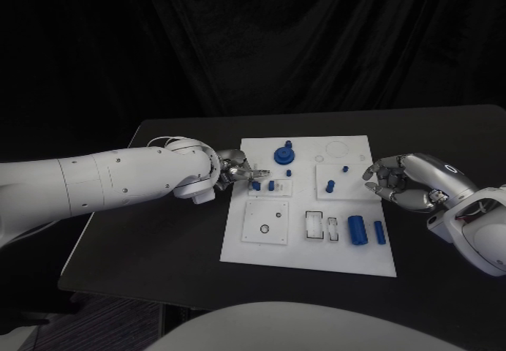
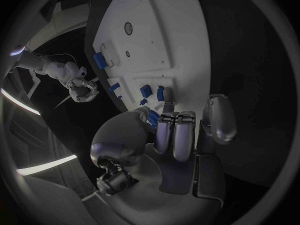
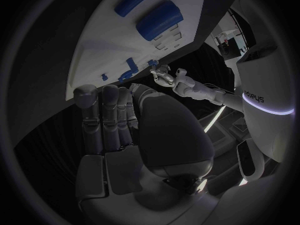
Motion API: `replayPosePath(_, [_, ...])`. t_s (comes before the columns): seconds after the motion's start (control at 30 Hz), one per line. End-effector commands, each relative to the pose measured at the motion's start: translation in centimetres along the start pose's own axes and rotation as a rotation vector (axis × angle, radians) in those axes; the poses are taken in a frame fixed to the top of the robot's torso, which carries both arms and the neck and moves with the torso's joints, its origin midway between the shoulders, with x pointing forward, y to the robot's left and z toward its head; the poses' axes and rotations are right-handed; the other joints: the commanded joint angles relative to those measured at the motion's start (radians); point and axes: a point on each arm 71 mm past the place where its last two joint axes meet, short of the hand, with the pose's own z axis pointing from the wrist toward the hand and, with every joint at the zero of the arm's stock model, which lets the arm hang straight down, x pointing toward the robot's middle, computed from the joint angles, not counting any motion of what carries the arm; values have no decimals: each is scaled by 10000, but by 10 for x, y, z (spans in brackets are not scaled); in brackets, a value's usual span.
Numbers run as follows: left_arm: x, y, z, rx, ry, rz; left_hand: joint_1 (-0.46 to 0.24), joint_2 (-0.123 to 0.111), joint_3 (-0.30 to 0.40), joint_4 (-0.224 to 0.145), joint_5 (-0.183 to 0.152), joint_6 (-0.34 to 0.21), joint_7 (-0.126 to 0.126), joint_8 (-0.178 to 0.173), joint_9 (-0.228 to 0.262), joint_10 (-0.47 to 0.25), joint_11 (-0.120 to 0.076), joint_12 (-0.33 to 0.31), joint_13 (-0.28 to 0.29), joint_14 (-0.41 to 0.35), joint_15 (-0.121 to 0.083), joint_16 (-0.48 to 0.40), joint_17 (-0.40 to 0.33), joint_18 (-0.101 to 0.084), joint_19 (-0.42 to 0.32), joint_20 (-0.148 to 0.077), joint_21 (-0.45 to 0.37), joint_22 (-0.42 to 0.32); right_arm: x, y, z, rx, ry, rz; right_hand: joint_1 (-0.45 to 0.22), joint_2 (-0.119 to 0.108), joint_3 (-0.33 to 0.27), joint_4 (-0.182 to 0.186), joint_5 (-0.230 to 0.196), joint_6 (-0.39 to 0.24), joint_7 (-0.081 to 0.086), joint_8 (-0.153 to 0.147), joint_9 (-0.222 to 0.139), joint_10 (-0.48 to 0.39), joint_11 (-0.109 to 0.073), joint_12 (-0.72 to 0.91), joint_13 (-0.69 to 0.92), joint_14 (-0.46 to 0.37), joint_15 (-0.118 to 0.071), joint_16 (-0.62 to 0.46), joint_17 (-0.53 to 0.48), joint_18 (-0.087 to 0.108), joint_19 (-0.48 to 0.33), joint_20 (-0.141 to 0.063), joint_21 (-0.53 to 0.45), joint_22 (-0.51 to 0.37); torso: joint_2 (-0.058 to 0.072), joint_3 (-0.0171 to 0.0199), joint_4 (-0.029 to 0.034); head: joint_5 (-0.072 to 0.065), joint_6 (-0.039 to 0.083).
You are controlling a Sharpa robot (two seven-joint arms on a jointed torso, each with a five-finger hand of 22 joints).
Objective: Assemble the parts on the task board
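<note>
The white task board lies in the middle of the black table. My left hand is at the board's left edge, its fingertips just beside two short blue parts standing on a small raised plate. I see nothing held in it. A blue gear-like part stands just past that hand. My right hand hovers at the board's right edge, loosely curled and empty, close to a blue part on another raised plate. Two blue cylinders lie near the board's front right.
A square plate with a round hole sits at the board's front left, with slotted recesses beside it. A small blue peg stands mid-board. Bare black table surrounds the board.
</note>
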Motion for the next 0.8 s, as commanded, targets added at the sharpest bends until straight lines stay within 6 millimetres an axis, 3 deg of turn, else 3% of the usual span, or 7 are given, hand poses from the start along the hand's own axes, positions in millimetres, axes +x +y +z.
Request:
replayPosePath(0.03, [5, -2, 1, 262, 188, 4, 21, 123, -67, 12, 75, -38, -39, 64, 32, 1057, 19, 27, 2622, 1056, 58, -6, 2635, 145, -14, 15, 42, 1637, 1, -1, 0, 160, 13, -5, 36, 32, 10, 73, 32, 65, 15, -40, -17, 8, 77, -37, -12, -34, 5, -35, -11, 148, -38, 6, -69, 816, -2, -4, -5, 8, 2])
replayPosePath(0.43, [6, -5, 0, 423, 126, -24, 253, 230, -117, 1, 331, -20, -75, 229, 173, 1057, -8, 27, 2622, 1056, 38, -6, 2635, 139, 0, -1, 84, 1647, 0, -1, -1, 184, 5, -8, 35, 45, 13, 80, 46, 70, 16, -49, -21, 10, 78, -39, -14, -36, 6, -40, -17, 149, -39, 6, -78, 815, -4, -1, -3, 15, 2])
replayPosePath(0.8, [5, 0, 0, 174, 157, -17, 262, 229, -143, 13, 329, 0, -82, 259, 193, 1057, -13, 27, 2622, 1056, 33, -6, 2635, 150, -25, -4, 31, 1632, 1, -2, 0, 202, 22, -9, 35, 60, 17, 87, 64, 77, 17, -61, -27, 11, 80, -40, -17, -37, 6, -43, -20, 151, -40, 6, -91, 813, -2, -3, -10, 19, 2])
